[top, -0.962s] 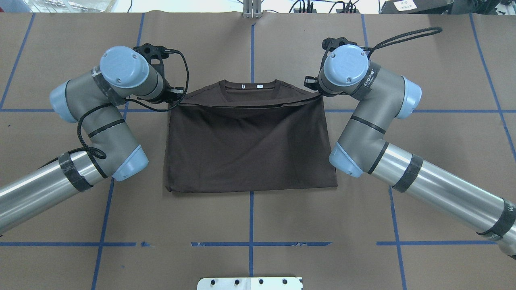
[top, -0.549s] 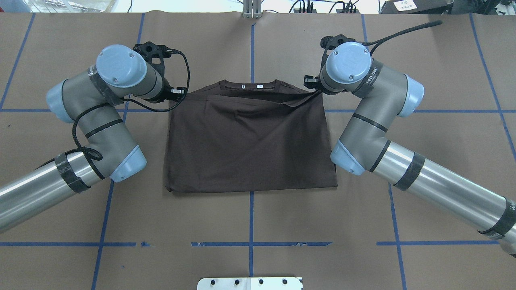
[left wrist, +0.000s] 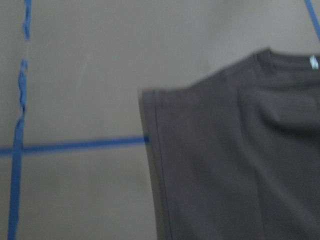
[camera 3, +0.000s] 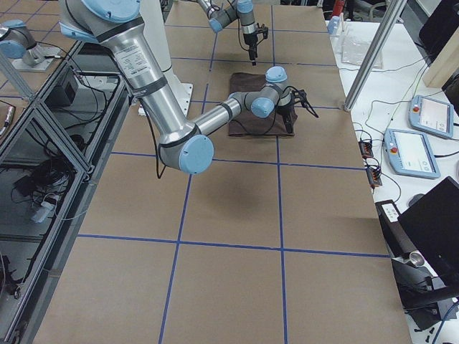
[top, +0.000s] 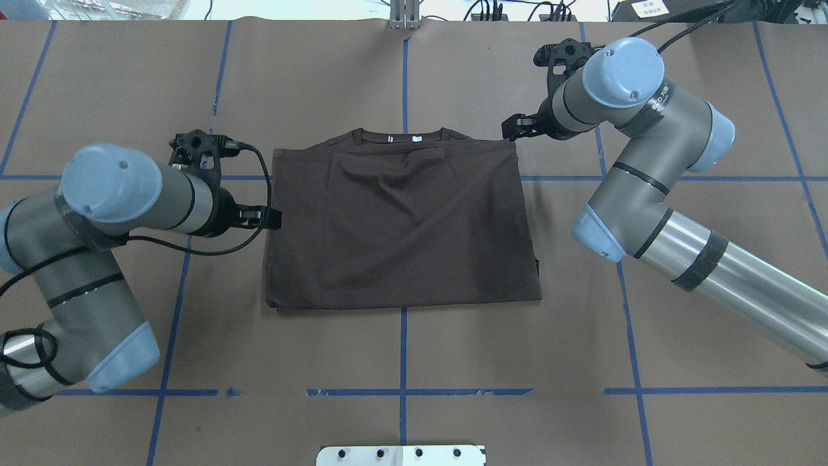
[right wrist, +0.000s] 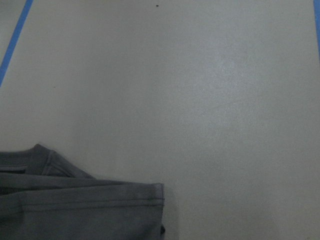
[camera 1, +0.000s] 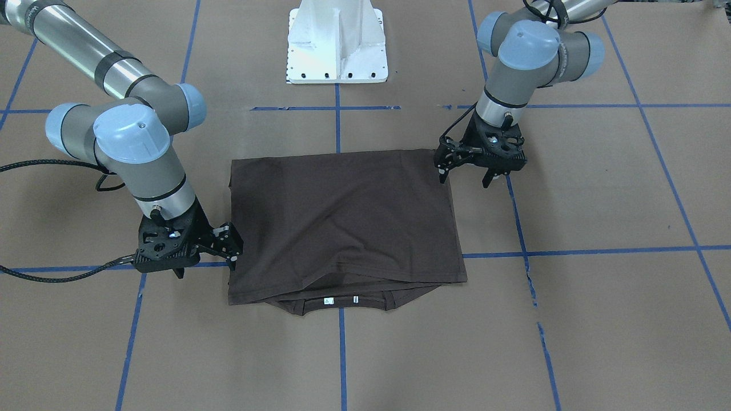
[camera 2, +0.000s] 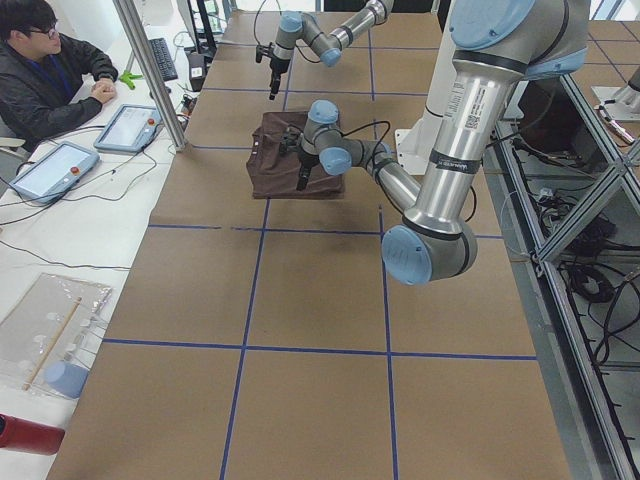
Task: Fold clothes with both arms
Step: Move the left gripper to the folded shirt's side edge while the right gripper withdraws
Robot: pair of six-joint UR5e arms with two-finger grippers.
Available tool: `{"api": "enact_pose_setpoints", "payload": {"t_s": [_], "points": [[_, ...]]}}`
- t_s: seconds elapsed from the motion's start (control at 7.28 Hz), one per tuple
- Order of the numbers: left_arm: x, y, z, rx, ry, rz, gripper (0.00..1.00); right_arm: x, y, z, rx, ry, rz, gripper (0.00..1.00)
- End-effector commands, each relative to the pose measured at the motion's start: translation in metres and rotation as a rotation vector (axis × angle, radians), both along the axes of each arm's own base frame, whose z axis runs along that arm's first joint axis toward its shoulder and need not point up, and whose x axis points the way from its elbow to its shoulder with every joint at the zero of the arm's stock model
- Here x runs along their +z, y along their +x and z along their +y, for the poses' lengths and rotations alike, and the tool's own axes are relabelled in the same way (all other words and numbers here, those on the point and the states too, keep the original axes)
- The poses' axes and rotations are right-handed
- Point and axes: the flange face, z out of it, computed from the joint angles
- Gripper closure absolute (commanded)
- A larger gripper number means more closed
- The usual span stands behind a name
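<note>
T-shirt (camera 1: 342,222) lies folded; left fingers (camera 1: 444,168) and right fingers (camera 1: 233,254) seemingly spread.

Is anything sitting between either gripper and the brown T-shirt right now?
Nothing visible. The left gripper hangs close beside the T-shirt's side edge. The right gripper is beside the corner at the collar end. Only bare table lies around them.

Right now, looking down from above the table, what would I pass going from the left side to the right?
left arm → left hand → dark brown T-shirt → right hand → right arm
</note>
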Motion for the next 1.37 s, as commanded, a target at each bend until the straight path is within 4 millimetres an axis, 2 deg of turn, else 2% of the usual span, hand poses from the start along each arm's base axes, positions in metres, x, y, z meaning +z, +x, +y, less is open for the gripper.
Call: {"api": "enact_pose_setpoints", "payload": {"t_s": [0.0, 0.27, 0.55, 0.69, 0.82, 0.96, 1.24], "points": [[0.011, 0.033, 0.053, -0.015, -0.089, 0.007, 0.16, -0.002, 0.001, 0.001, 0.001, 0.006, -0.011, 0.0], [0.01, 0.06, 0.085, -0.019, -0.146, 0.028, 0.58, -0.001, 0.001, 0.001, 0.002, 0.003, -0.01, 0.0], [0.015, 0.067, 0.093, -0.006, -0.151, 0.02, 0.59, -0.001, 0.001, 0.001, 0.002, 0.003, -0.01, 0.0], [0.015, 0.068, 0.094, -0.005, -0.151, 0.02, 0.65, -0.001, 0.001, 0.001, 0.002, 0.005, -0.011, 0.0], [0.014, 0.068, 0.094, -0.004, -0.15, 0.022, 0.87, -0.001, 0.001, 0.001, 0.002, 0.005, -0.011, 0.0], [0.014, 0.068, 0.094, -0.007, -0.151, 0.02, 1.0, -0.002, 0.002, 0.001, 0.002, 0.006, -0.012, 0.0], [0.009, 0.065, 0.093, -0.003, -0.137, 0.028, 1.0, -0.006, 0.004, 0.004, 0.002, 0.011, -0.018, 0.0]]}}
